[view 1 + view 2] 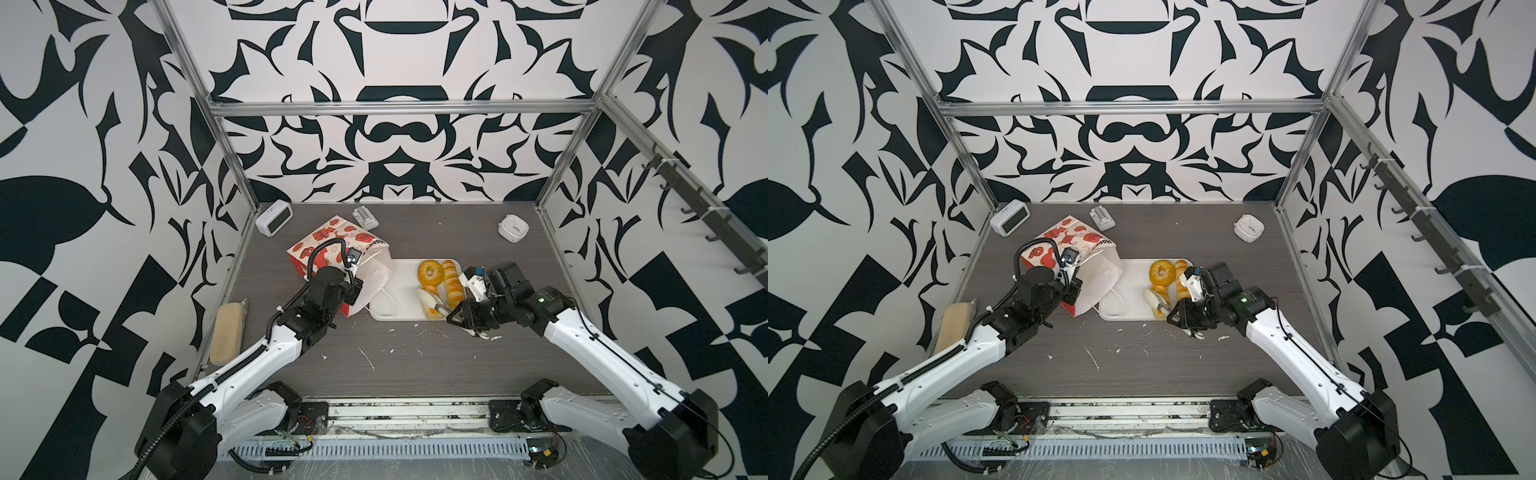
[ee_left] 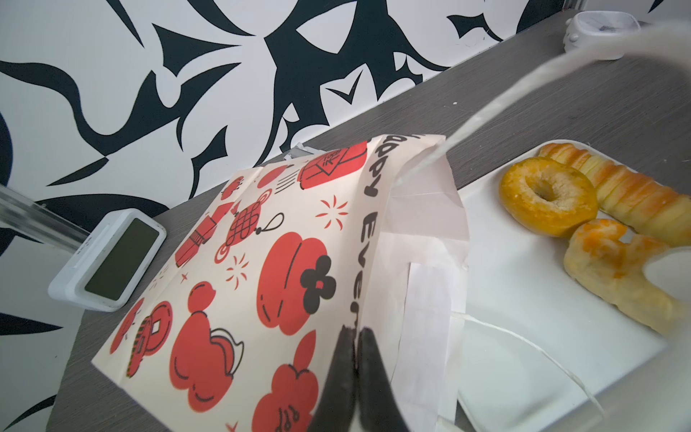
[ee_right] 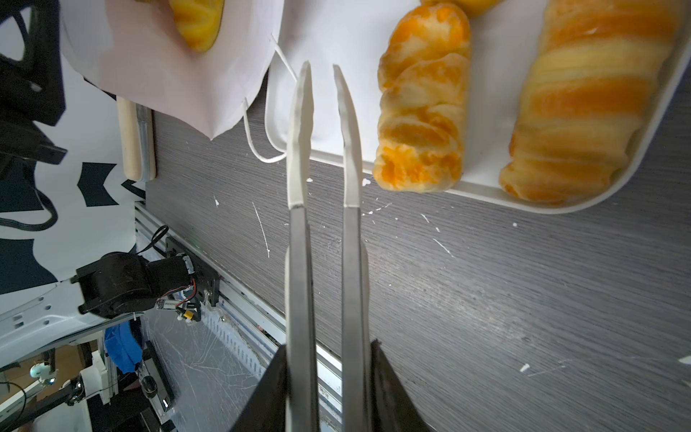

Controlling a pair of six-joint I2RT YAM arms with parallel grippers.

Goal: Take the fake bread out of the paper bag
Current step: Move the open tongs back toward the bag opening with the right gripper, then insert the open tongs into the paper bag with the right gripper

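Note:
The paper bag (image 1: pixel 332 245) (image 2: pixel 261 262) lies on its side, its mouth facing the white tray (image 1: pixel 405 274) (image 2: pixel 523 318). My left gripper (image 2: pixel 355 336) is shut on the upper rim of that mouth. On the tray lie fake bread pieces: a bagel (image 1: pixel 431 272) (image 2: pixel 547 196), a long twisted stick (image 1: pixel 452 282) (image 3: pixel 587 104) and a braided piece (image 3: pixel 422 112). A ridged bun (image 3: pixel 198 22) shows inside the bag's mouth. My right gripper (image 3: pixel 329 346) (image 1: pixel 457 318) is shut on metal tongs (image 3: pixel 299 262). Their white tips stand apart over the tray's front edge with nothing between them.
A digital clock (image 1: pixel 274 216), a small grey-white device (image 1: pixel 365 217) and a white alarm clock (image 1: pixel 513 227) stand along the back. A pale beige block (image 1: pixel 226 332) lies at the left edge. The bag's cord handle (image 3: pixel 258 142) hangs over the tray's rim. White flecks dot the tabletop.

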